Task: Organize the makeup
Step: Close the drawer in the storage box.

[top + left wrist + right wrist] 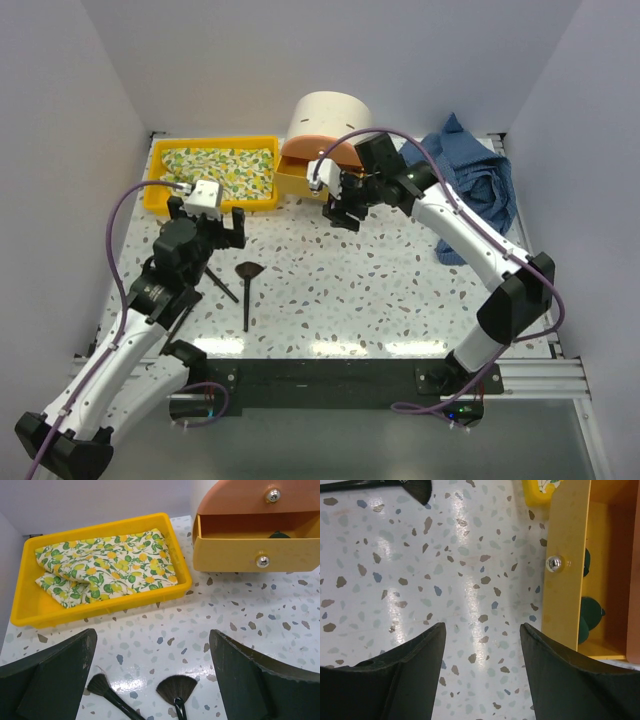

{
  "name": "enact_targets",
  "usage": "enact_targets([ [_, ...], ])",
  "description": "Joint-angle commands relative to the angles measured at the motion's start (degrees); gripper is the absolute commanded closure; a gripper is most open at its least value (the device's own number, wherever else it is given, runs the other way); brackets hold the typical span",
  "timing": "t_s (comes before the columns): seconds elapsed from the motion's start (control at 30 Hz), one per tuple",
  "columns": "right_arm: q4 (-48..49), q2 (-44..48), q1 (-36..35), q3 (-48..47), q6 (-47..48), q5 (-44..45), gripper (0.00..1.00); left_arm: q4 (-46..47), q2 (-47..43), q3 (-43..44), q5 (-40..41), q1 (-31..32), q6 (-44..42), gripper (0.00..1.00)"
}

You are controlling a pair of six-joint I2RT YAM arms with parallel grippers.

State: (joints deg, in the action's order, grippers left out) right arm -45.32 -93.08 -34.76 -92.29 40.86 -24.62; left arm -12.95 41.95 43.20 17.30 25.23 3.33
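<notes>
A dark fan-headed brush point(247, 290) and a second thin dark brush point(222, 283) lie on the speckled table, front left. In the left wrist view the fan head point(177, 689) and the round brush head point(101, 684) lie just below my open, empty left gripper point(152, 650), which hovers above them point(208, 232). My right gripper point(338, 215) is open and empty above bare table point(482, 627), beside the open yellow drawer point(566, 565). Dark green discs point(587, 617) lie inside that drawer. No pink-brown palettes are in view.
A small drawer unit point(300, 170) with a white rounded top stands at the back centre, with its yellow drawer pulled out. A yellow tray point(158, 196) holding the leaf-patterned cloth point(105, 570) sits back left. A blue cloth point(470, 170) is heaped back right.
</notes>
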Motion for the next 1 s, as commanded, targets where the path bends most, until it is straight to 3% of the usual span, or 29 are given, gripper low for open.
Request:
enact_targets([
  [0.0, -0.82, -2.97, -2.76, -5.34, 1.33, 5.63, 0.34, 2.49, -1.35, -0.57, 3.17, -0.27, -1.22, 0.0],
  [0.43, -0.65, -9.84, -5.84, -11.42, 1.06, 10.91, 0.34, 2.84, -1.79, -0.92, 3.62, -0.27, -1.22, 0.0],
  [0.97, -0.65, -12.04, -6.19, -13.62, 1.06, 12.23, 0.34, 2.75, -1.7, -1.01, 3.27, -0.27, -1.14, 0.0],
])
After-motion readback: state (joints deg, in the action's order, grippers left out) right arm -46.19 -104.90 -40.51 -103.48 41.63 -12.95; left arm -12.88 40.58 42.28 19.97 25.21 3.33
